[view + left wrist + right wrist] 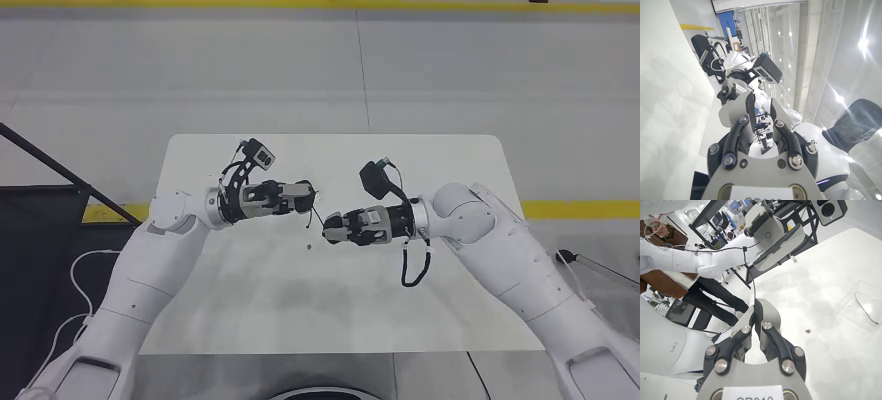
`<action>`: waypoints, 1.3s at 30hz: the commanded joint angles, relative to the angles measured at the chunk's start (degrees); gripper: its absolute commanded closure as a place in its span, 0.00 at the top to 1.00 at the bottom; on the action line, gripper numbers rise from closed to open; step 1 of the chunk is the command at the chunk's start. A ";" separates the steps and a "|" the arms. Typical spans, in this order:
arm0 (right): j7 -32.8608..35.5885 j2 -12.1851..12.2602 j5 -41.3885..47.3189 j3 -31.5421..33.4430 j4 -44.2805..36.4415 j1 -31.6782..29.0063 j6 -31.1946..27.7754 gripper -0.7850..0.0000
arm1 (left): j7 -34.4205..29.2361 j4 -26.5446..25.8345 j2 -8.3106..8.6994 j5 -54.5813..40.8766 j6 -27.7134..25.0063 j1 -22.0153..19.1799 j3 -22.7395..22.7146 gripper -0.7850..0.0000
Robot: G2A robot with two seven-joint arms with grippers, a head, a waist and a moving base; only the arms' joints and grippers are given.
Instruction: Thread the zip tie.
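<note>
Zip tie hangs in midair above the bench, one end pinched in the fully closed right tool. Left tool has its fingers apart, strap against one pad, unclamped. Likely the threading step; next needs the tail, already through the head, gripped and pulled. White bench carries a clear tray with a spare tie; lab behind.

My left gripper and right gripper sit nearly tip to tip above the middle of the table. The zip tie is strung across the narrow gap, so I can't pass between them. A clear tray lies on the table near the right gripper. I have open room over the table's near half.
</note>
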 commanded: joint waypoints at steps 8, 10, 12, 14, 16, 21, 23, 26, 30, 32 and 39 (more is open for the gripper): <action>-0.39 0.40 0.95 -1.55 0.35 0.76 -0.39 0.00 | -0.56 0.05 -0.18 0.27 0.06 0.17 -0.07 0.20; -0.46 0.47 1.18 -1.79 0.40 0.90 -0.47 0.00 | -0.65 0.03 -0.20 0.31 0.06 0.25 -0.17 0.19; -0.50 0.53 1.23 -2.01 0.47 1.06 -0.50 0.00 | -0.75 -0.02 -0.21 0.53 0.12 0.31 -0.25 0.05; -0.59 0.60 1.29 -2.17 0.45 1.18 -0.59 0.00 | -0.78 -0.07 -0.21 0.70 0.05 0.37 -0.37 0.00; -0.72 0.68 1.37 -2.24 0.52 1.22 -0.72 0.00 | -0.77 -0.11 -0.23 0.82 0.06 0.44 -0.46 0.00; -0.91 0.97 1.56 -2.34 0.30 1.26 -0.91 0.00 | -0.56 0.05 -0.24 1.25 -0.20 0.59 -0.81 0.00; -1.23 1.15 1.80 -2.20 0.08 1.19 -1.23 0.00 | -0.19 0.18 -0.23 1.64 -0.43 0.66 -0.98 0.00; -2.14 1.57 2.00 -1.97 -0.45 0.94 -2.14 0.00 | 0.50 0.41 -0.21 2.21 -0.78 0.76 -1.30 0.00; -4.10 2.45 3.06 -1.60 -1.44 0.46 -4.11 0.00 | 1.04 0.84 -0.14 3.02 -1.12 0.87 -1.80 0.00; -4.76 3.03 3.77 -1.36 -2.17 0.25 -4.76 0.00 | 1.24 1.02 -0.10 3.22 -1.21 0.95 -2.10 0.00; -4.76 5.18 7.34 1.44 -6.27 -1.44 -4.76 0.00 | 1.73 1.80 0.07 3.71 -1.42 1.25 -3.16 0.00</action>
